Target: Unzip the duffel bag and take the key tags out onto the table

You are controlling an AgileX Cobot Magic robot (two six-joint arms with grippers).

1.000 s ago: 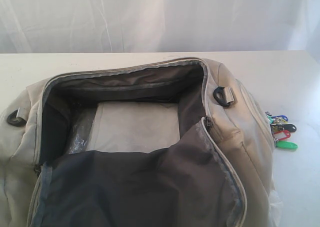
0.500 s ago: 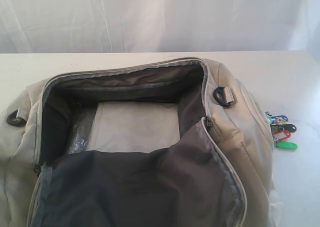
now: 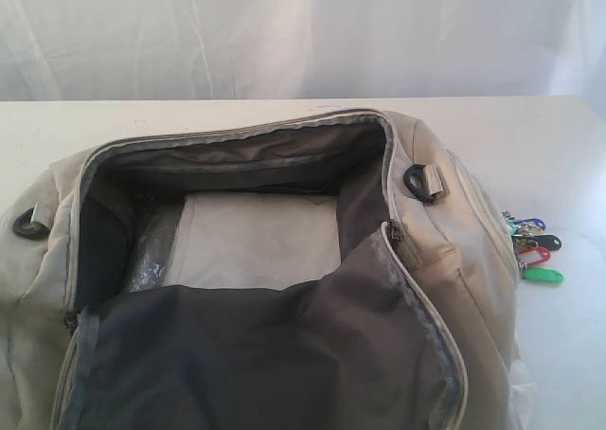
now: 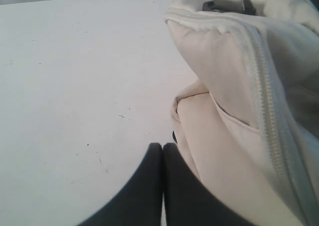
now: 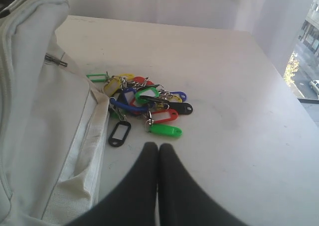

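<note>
The beige duffel bag (image 3: 445,259) lies unzipped on the white table (image 3: 568,146), its dark grey flap folded toward the front and a pale base panel showing inside. The key tags (image 3: 535,250) lie on the table against the bag's right end; in the right wrist view the key tags (image 5: 144,106) are a bunch of green, red, blue, black and yellow tags beside the duffel bag (image 5: 35,111). My right gripper (image 5: 158,146) is shut and empty, just short of the bunch. My left gripper (image 4: 162,146) is almost shut beside the duffel bag (image 4: 249,101). Neither gripper shows in the exterior view.
A black strap ring (image 3: 421,184) sits on the bag's right end and another ring (image 3: 28,224) on its left. Crinkled clear plastic (image 3: 151,259) lies inside the bag. A white curtain (image 3: 303,32) hangs behind the table. A window (image 5: 306,61) lies beyond the table's right edge.
</note>
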